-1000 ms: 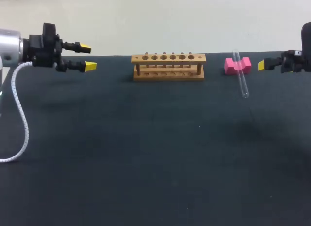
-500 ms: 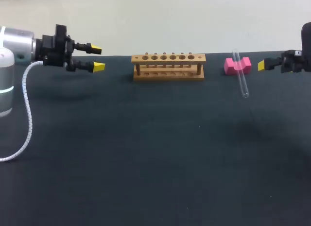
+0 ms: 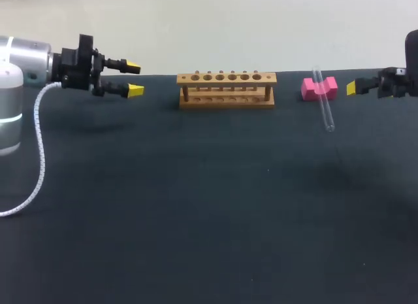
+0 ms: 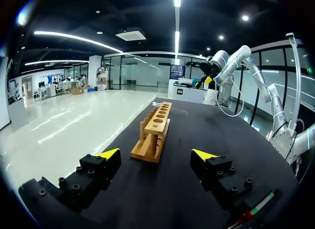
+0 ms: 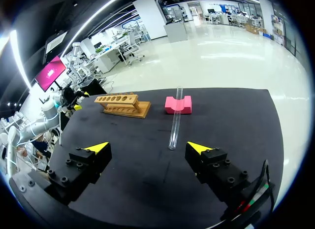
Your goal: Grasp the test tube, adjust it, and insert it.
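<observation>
While the slender clear glass test tube [image 3: 326, 111] rests across the pink notched block [image 3: 308, 88] at upper right, probably light, slick and breakable, best pinched mid-length, the right gripper [image 5: 150, 147] hangs slanting down nearby, wide open and empty. At upper left, the left gripper [image 3: 134, 78] gapes empty too.

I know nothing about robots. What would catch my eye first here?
A wooden rack with a row of holes stands near the table's far edge. To its right, a glass test tube lies propped on a pink block. Two yellow-tipped pincers, both open, flank them: the left pincer left of the rack, the right pincer right of the block.
</observation>
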Tool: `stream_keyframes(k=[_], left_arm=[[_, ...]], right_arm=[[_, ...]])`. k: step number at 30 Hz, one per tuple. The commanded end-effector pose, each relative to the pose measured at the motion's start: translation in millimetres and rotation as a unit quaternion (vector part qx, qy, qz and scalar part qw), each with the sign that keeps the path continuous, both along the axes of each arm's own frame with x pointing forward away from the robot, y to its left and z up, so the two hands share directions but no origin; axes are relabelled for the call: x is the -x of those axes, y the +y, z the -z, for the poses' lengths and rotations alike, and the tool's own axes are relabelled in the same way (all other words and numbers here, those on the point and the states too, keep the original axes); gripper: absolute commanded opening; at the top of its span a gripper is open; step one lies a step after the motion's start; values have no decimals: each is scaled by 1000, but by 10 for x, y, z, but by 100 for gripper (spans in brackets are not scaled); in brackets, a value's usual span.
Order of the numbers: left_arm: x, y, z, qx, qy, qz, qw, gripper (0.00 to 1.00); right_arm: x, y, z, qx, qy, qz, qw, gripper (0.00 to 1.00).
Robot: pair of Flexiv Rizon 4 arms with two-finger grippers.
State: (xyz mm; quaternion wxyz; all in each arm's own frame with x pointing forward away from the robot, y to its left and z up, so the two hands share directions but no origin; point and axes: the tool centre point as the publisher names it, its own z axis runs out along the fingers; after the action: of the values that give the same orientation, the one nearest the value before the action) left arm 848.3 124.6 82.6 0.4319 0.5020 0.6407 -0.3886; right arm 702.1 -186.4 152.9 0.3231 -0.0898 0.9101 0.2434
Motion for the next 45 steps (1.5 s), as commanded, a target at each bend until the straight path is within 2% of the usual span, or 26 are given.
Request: stream_keyframes(k=[1,34,45], left_arm=[[-34,6,6,0,1,4,1000,100],[-34,6,6,0,1,4,1000,100],[-34,6,6,0,1,4,1000,100]], right_arm=[[0,1,-2,1,0,0,1000,100],[0,1,-2,1,0,0,1000,100],[-254,158,-126,49,-14,-2,999,100]])
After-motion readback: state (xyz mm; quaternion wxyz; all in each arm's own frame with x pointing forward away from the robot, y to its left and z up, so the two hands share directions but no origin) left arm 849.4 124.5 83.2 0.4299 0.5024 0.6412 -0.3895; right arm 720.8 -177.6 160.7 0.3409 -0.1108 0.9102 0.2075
